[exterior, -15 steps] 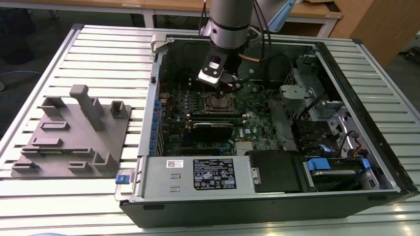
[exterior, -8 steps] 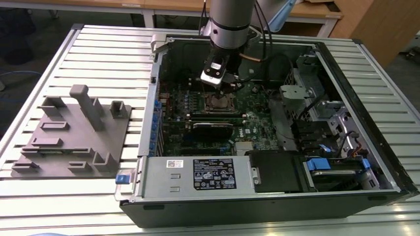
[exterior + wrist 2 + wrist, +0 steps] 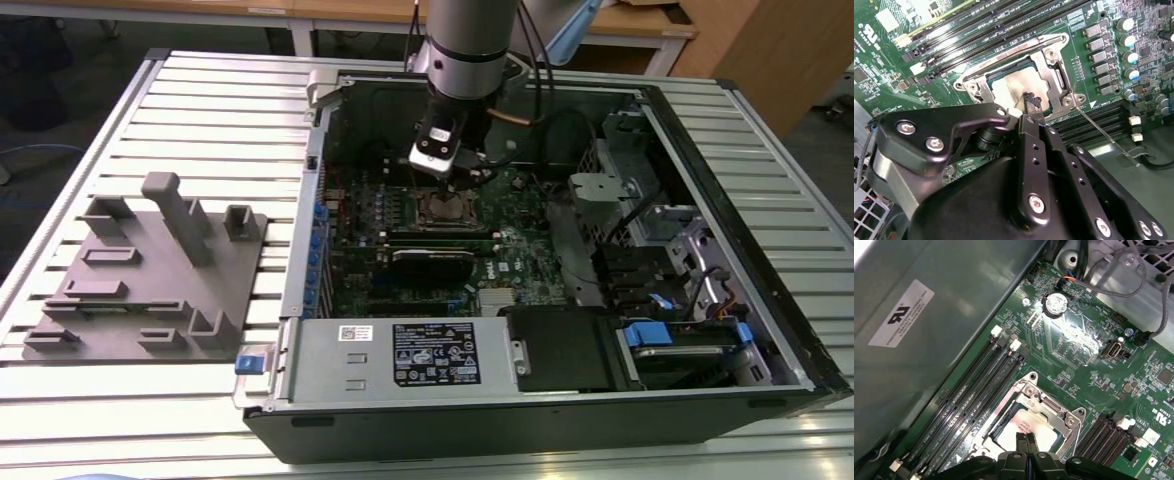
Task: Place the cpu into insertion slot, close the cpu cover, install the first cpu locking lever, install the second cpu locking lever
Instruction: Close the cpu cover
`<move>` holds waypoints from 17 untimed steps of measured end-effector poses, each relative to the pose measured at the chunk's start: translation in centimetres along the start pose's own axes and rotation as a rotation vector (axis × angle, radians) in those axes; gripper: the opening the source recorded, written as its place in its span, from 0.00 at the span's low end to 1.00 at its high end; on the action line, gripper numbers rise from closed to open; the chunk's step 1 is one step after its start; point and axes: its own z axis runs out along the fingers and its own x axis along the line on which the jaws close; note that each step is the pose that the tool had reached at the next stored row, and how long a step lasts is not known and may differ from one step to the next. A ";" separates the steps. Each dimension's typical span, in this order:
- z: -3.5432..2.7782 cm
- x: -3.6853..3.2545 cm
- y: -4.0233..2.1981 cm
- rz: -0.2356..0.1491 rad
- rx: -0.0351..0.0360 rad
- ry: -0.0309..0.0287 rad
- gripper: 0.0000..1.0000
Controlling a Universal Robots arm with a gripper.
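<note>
Here fingers (image 3: 1021, 442) pressed together over cpu (image 3: 1041, 432); memory slots (image 3: 969, 390) beside, lever (image 3: 1104, 135) sticking out.

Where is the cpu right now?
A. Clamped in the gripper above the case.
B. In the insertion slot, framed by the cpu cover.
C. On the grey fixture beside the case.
B: in the first wrist view the cpu lies in the insertion slot, its silver face showing through the window of the cpu cover, the gripper right over it.

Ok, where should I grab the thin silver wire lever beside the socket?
Grip the thin silver wire lever by its hooked free end, away from the square metal-framed socket. Probably come from above, pinching across the wire: it is slender and runs over long black slots.
</note>
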 end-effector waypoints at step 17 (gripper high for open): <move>0.00 0.00 0.00 -0.104 0.0009 0.0031 0.11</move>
